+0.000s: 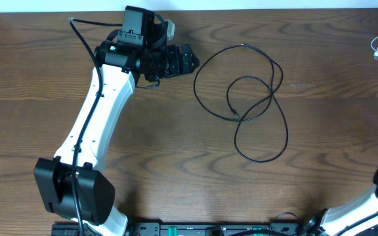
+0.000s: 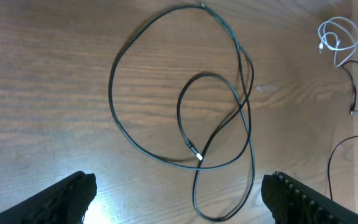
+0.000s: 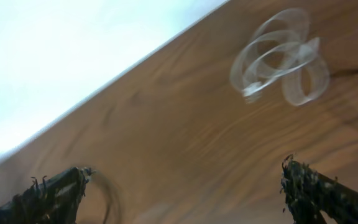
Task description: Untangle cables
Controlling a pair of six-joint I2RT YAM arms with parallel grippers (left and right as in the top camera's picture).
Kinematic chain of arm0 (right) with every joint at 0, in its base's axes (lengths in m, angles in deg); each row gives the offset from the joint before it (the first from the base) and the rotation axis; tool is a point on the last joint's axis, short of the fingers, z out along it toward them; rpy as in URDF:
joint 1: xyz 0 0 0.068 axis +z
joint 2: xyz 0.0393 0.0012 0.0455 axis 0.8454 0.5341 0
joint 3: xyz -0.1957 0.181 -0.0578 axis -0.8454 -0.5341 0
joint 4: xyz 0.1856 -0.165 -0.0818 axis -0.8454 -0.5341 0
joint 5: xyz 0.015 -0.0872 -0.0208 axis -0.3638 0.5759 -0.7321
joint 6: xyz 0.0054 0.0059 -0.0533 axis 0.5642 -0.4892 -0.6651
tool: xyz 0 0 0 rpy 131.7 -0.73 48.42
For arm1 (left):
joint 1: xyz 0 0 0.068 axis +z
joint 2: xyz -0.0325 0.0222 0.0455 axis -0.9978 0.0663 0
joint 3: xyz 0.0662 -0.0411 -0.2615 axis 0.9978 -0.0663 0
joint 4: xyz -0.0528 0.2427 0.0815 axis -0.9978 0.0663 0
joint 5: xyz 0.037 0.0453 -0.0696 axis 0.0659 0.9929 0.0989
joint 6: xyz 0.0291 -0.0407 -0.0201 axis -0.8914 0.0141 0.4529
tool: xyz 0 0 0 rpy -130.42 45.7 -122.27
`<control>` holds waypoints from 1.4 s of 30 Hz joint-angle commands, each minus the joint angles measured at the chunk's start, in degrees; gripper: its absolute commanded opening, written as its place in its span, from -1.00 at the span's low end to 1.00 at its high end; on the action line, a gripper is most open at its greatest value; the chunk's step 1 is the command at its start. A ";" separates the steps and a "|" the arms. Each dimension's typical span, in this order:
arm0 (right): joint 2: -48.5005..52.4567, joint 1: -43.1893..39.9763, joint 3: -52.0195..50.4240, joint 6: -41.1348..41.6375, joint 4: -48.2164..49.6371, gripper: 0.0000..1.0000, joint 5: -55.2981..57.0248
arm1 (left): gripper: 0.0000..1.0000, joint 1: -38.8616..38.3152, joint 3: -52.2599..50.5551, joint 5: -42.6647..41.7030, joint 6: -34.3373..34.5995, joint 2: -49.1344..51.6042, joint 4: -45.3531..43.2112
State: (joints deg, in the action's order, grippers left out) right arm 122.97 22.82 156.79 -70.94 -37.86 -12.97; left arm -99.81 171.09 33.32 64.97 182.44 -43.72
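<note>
Where the black cable (image 1: 272,96) is looped over itself on the table (image 1: 149,144), the left gripper (image 2: 179,182) is held beside it, jaws wide apart, empty. The right gripper (image 3: 185,183), likewise spread and empty, is shown only by its wrist view, near the coiled white cable (image 3: 278,56).

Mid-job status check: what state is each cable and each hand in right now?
black cable: lying loose on the table, looped and crossing over itself, not held.
white cable: coiled near the table's right edge, apart from the black cable.
left hand: open, holding nothing.
right hand: open, holding nothing; its view is blurred.
</note>
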 commanded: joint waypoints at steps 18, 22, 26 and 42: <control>0.72 31.36 -13.60 -10.16 -9.07 0.96 12.02 | 0.80 8.46 -0.55 0.57 -0.15 -0.85 1.68; 0.72 34.80 -19.23 -10.56 -4.70 0.89 12.02 | 0.81 8.46 -0.55 0.59 -0.13 -0.85 1.64; 0.83 38.21 -23.69 -11.13 -0.09 0.83 14.67 | 0.80 8.46 -0.55 0.76 -0.13 -0.85 1.66; 7.37 44.09 -26.47 0.48 4.02 0.56 31.54 | 0.82 8.46 -0.55 0.76 -0.13 -0.85 1.66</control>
State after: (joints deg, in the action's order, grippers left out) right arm 129.99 67.06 130.64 -76.56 -33.53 14.06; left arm -91.46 171.09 33.34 65.02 182.44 -42.21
